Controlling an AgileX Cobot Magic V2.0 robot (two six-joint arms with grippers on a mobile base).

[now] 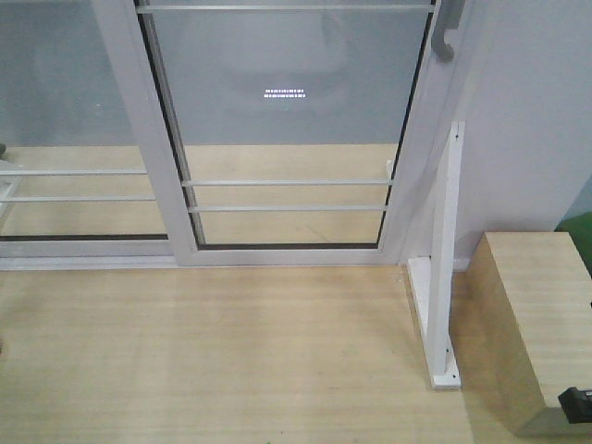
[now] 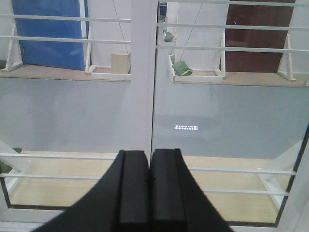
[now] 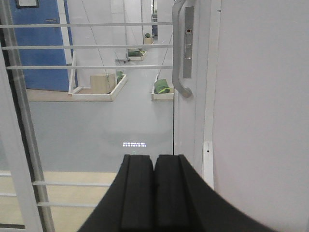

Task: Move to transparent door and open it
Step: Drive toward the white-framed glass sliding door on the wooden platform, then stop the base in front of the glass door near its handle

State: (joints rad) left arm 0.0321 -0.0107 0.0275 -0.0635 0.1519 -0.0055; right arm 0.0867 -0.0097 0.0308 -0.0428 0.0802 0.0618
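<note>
1. Looking through the front camera, I see the transparent door [image 1: 287, 102] right ahead of me. It stands at the far edge of the wooden floor [image 1: 213, 351], with its right side against the white wall [image 1: 527, 120].
2. Its grey handle [image 3: 178, 53] is on the door's right side. In the right wrist view it sits up above my right gripper [image 3: 154, 159], well apart from it.
3. The right fingers are pressed together and hold nothing.
4. My left gripper [image 2: 148, 155] points at the white post [image 2: 142, 72] between the two glass panes. Its fingers are together too, with nothing in them.
5. Past the glass, a low white tray [image 2: 198, 78] holds a green lump [image 2: 182, 67]. Another tray [image 2: 111, 75] holds a tan box [image 2: 120, 62].
6. On my side, a wooden box [image 1: 532, 324] sits beside a white bracket [image 1: 444, 259]. I cannot see inside it.
</note>
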